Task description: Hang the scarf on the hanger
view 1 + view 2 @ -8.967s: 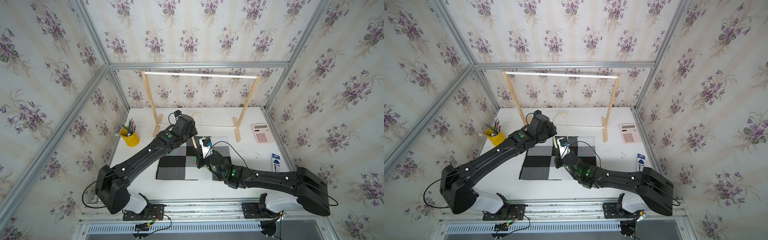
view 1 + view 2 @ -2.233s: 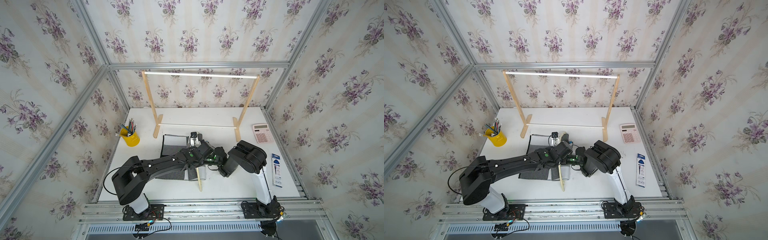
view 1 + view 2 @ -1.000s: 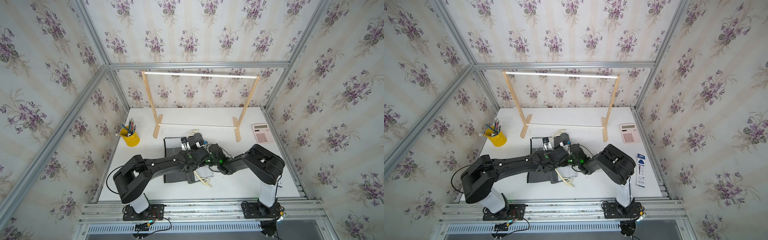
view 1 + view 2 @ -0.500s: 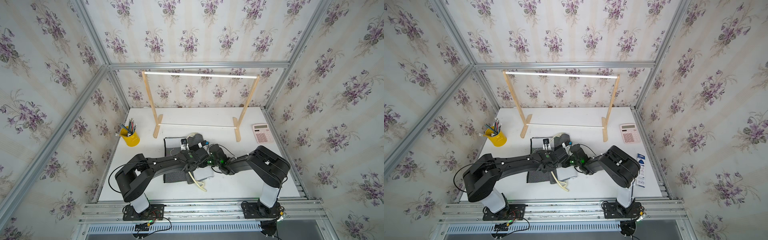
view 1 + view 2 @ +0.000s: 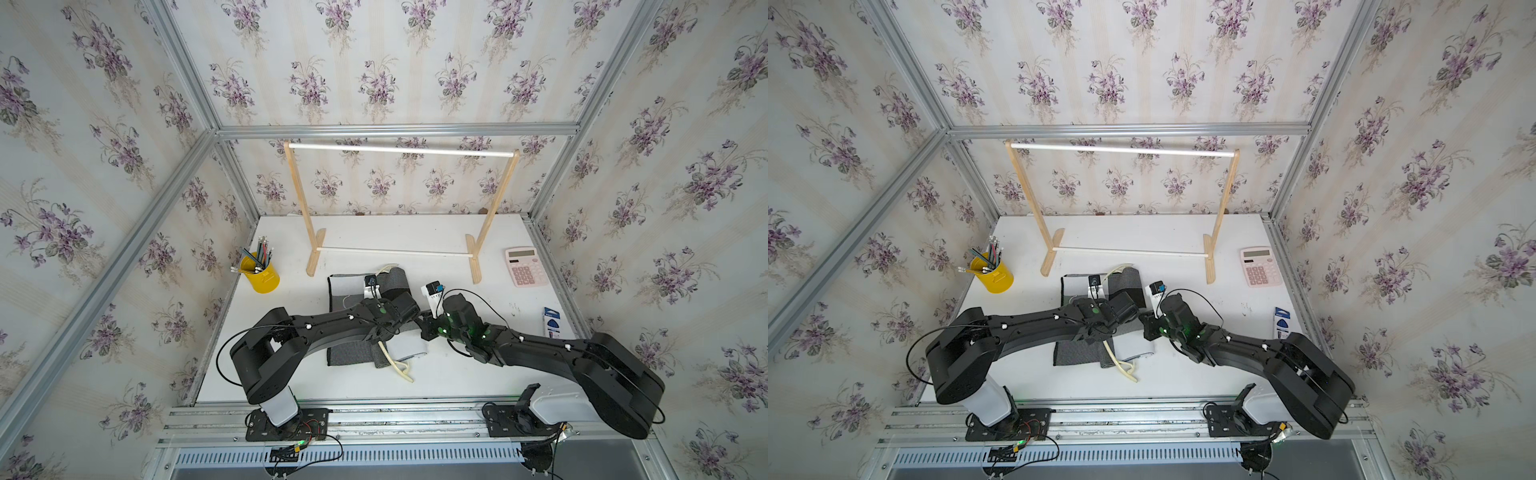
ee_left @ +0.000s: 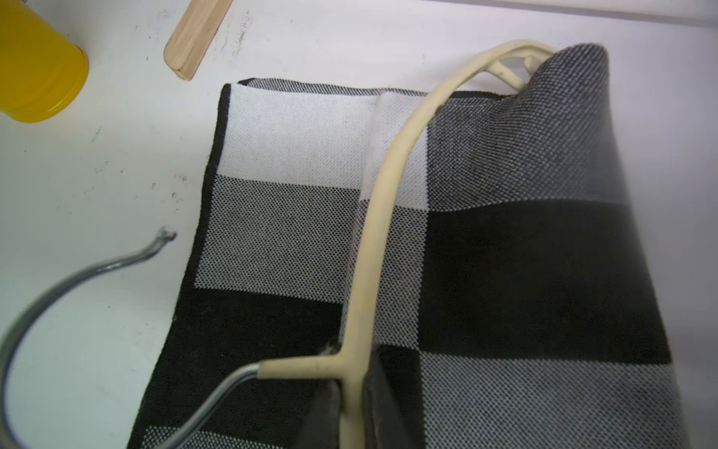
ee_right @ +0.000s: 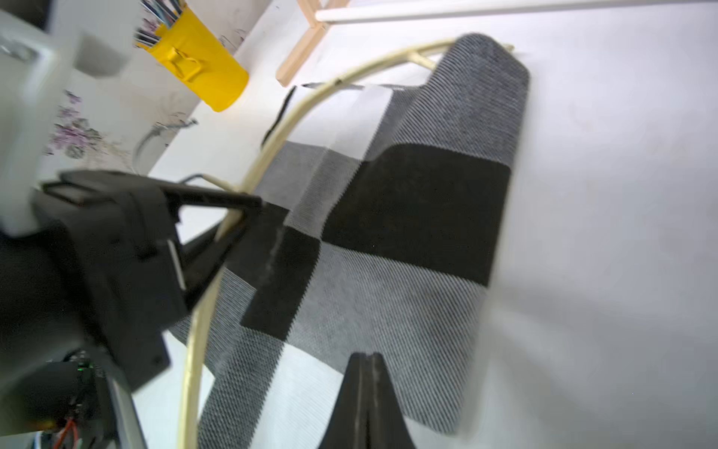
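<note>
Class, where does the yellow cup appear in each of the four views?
Top view: cup left of the rack foot.
Top view: cup there too.
Left wrist: cup at the edge, clear of scarf and hanger.
Right wrist: cup beside the rack foot.
Shared landmark: rack foot.

Bright, even, diffuse light fills both top views — we see the white table [image 5: 449, 376] close to glare, with only soft, faint shadows on it. The walls [image 5: 1433, 166] splay wide toward the picture edges. In the right wrist view we find motion blur smearing the scarf [image 7: 408, 241] along its edge; the left wrist view is sharper, though the hanger [image 6: 377, 217] softens nearest the lens.
</note>
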Controlling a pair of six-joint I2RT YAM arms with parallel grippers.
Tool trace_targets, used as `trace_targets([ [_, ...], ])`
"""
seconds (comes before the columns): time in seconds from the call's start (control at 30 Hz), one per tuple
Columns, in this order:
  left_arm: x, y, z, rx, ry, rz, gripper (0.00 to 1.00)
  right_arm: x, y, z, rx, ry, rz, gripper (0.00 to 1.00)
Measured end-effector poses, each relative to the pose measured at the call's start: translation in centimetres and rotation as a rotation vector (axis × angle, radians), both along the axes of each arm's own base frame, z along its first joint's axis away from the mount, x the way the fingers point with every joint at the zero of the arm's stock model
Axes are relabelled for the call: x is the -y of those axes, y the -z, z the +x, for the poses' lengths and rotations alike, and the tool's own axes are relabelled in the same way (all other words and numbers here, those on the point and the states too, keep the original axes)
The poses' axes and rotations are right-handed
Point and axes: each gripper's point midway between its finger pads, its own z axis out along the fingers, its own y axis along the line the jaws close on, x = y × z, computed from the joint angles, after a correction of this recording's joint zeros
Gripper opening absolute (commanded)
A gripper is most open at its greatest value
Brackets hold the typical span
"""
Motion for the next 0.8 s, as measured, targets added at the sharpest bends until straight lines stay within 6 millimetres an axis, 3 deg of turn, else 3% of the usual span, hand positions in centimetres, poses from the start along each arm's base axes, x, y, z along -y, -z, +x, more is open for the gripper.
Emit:
trace_targets([
  [0.17, 3.1, -0.7, 0.8, -0.008, 0.067, -0.012, 0.00, 3.3, 0.4, -1.1, 0.014, 0.072, -0.052, 0.00],
  [0.4, 7.6, -0.7, 1.5, -0.042, 0.169, -0.008, 0.00, 5.1, -1.0, -1.7, 0.045, 0.127, -0.026, 0.00],
  [0.57, 8.4, -1.4, 1.7, -0.056, 0.200, 0.002, 0.00, 5.8, -0.9, -2.5, 0.032, 0.138, -0.016, 0.00],
  [0.7, 8.4, -3.6, 1.8, -0.041, 0.227, 0.004, 0.00, 5.9, -1.2, -2.8, 0.040, 0.133, -0.001, 0.00],
  [0.8, 8.6, -5.8, 1.9, -0.023, 0.249, 0.006, 0.00, 5.4, -2.0, -3.3, 0.052, 0.100, 0.026, 0.11],
])
